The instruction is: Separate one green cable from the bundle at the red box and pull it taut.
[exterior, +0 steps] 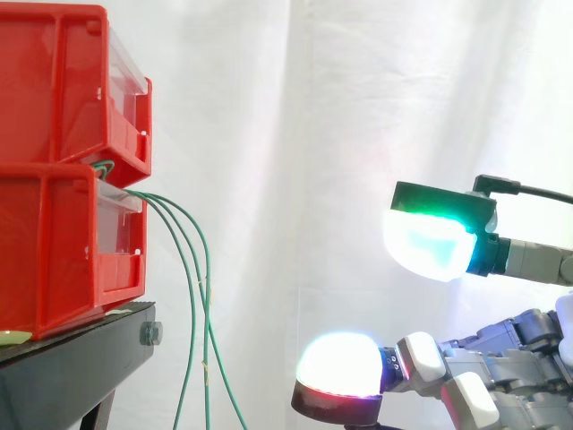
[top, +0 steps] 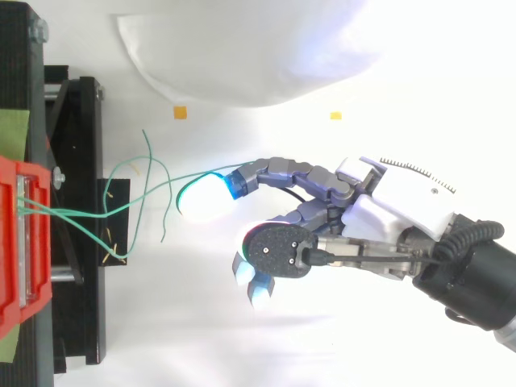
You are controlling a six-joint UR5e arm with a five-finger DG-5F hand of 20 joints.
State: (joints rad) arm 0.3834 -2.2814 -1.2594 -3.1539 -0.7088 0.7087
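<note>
Readable text: none that I can make out.
Red bins [exterior: 54,242]: plain red walls and clear fronts, no lettering I can read.
Black stand [exterior: 81,358]: no number or sign I can read.
Small tape squares [top: 180,112]: blank, as far as I can tell.

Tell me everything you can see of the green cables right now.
The green cables are thin, smooth-looking strands, about three, leaving the gap between the two stacked red bins. They arch outward, then hang slack, loosely spread. The open hand stands clear of them in the side view; nothing grips them.
</note>
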